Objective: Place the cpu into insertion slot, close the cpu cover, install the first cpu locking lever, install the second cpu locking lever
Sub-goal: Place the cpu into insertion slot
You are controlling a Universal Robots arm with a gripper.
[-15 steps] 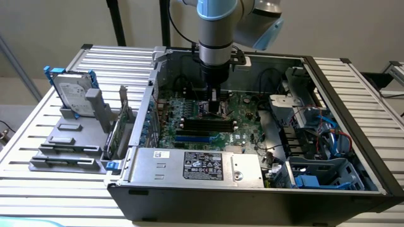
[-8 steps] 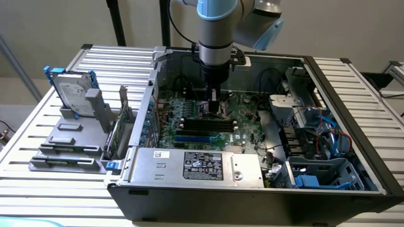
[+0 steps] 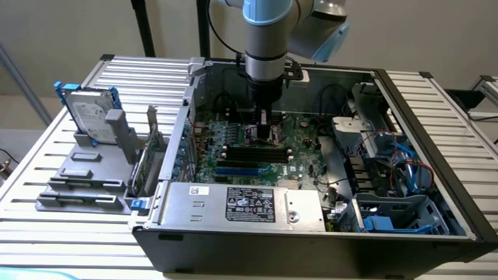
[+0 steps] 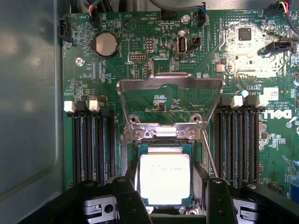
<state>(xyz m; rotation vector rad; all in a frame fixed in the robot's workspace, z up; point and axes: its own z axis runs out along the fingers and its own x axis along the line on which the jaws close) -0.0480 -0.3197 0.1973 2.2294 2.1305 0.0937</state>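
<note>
The gripper (image 4: 170, 186) is nearest the wrist camera. Its two black fingers (image 4: 127, 198) are apart and flank the cpu (image 4: 164, 177). One finger sits right at the chip's edge and the other stands just off the opposite edge, so they bracket the chip without clamping it.

The cpu lies flat, silver top up, inside the insertion slot (image 4: 140, 135) and looks square to the socket's frame. Beyond it the cpu cover (image 4: 170, 83) is raised on its hinge, with the green motherboard (image 4: 154, 60) visible through its window. A thin silvery rod (image 4: 210, 156), probably one of the locking levers, runs along one side of the socket, unlatched. Long black memory slots (image 4: 91, 149) lie on both sides, and a coin cell battery (image 4: 105, 44) sits farther off on the board.

In the exterior view the arm (image 3: 269, 35) comes down from the top centre of the frame. It reaches into the open computer case (image 3: 311, 245), which rests on a slatted table (image 3: 46, 227). The gripper (image 3: 265, 125) is low over the board, just above the centre of the frame. A power supply (image 3: 241, 204) lies in the lower middle, and a hard drive (image 3: 90, 114) stands at the upper left.

The step in hand looks like the placing of the cpu, at or near release, since the chip appears seated. The cover is not yet closed and neither lever is installed. Any move from here calls for the fingers to clear the chip straight and cleanly. A finger dragging on an edge could tilt the chip out of the slot.
</note>
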